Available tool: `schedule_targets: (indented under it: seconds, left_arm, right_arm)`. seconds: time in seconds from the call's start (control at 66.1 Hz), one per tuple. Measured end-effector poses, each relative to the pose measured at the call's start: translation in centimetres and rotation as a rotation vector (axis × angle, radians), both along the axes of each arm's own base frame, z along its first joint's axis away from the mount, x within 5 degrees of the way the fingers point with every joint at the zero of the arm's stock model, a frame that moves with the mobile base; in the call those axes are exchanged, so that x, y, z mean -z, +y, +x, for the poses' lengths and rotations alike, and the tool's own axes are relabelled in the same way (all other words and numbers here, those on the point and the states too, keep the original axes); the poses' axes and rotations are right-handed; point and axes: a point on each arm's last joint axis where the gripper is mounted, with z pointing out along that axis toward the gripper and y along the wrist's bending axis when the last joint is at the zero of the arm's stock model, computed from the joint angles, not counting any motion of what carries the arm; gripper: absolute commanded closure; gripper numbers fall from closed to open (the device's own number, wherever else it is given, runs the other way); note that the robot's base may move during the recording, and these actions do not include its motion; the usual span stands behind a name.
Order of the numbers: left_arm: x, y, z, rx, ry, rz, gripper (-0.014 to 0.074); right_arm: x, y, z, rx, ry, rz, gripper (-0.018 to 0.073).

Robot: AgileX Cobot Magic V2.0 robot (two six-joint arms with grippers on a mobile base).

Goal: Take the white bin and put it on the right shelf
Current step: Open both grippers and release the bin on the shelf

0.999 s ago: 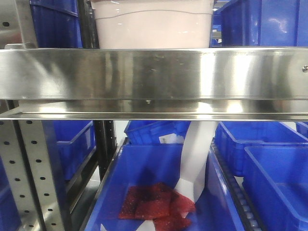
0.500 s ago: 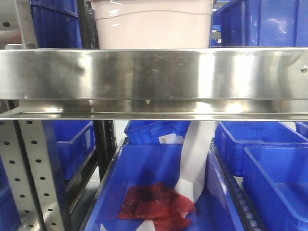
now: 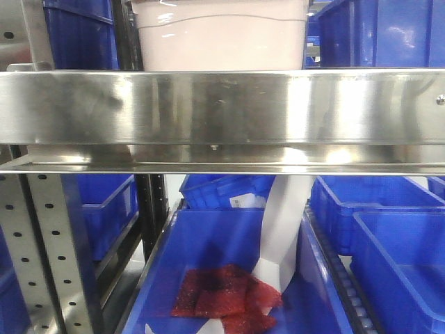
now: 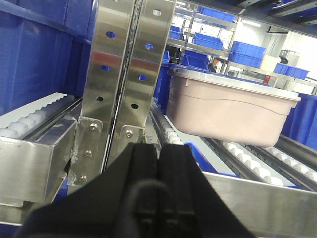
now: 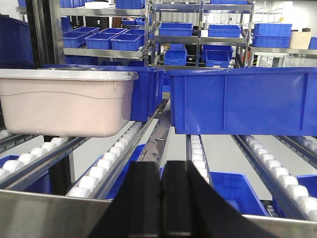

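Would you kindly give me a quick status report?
Both grippers shut, empty: left gripper, right gripper. White bin on shelf rollers, unheld. Nothing blocking.

You see the white bin sitting upright on the right shelf, just behind the shelf's broad, shiny steel front rail, which hides the bin's base in the front view. It is an off-white, pink-tinged plastic tote with rounded corners, a curved moulded line along its side and a rim around the top. From the wrist views you find it resting level on the shelf's white roller tracks, near the perforated metal uprights, its long side facing you
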Motion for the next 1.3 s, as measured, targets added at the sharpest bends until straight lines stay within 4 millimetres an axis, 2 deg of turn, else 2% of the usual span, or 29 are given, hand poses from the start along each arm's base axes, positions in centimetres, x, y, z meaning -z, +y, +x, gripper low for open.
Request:
schedule_targets:
  seconds: [0.197,0.348,0.409,0.515,0.742,0.924,1.302]
  left_arm:
    - [0.0,0.0,0.0,0.0,0.0,0.0,0.0715]
    - [0.0,0.0,0.0,0.0,-0.002,0.0,0.0715]
    - [0.0,0.0,0.0,0.0,-0.002,0.0,0.0715]
    - [0.0,0.0,0.0,0.0,-0.002,0.0,0.0715]
    - [0.0,0.0,0.0,0.0,-0.002,0.0,0.0715]
    - [0.0,0.0,0.0,0.001,0.0,0.0,0.0715]
    - [0.1,0.0,0.0,0.001,0.002,0.0,0.0715]
  right_arm:
    - [0.0,0.0,0.0,0.003,-0.001,-0.003,0.0503]
    - [0.8,-0.4,0.2,0.052,0.029,-0.164,0.0503]
    - [1.3,-0.5,0.2,0.065,0.052,-0.178,0.0503]
    - [2.7,-0.6,0.5,0.062,0.107,-0.106,0.0503]
    - [7.5,-0.8,0.1,0.065,0.189,0.087,0.0503]
    - [9.9,-0.8,-0.7,0.06,0.142,0.068,0.0503]
    - [10.0,-0.6,-0.7,0.029,0.106,0.069,0.0503]
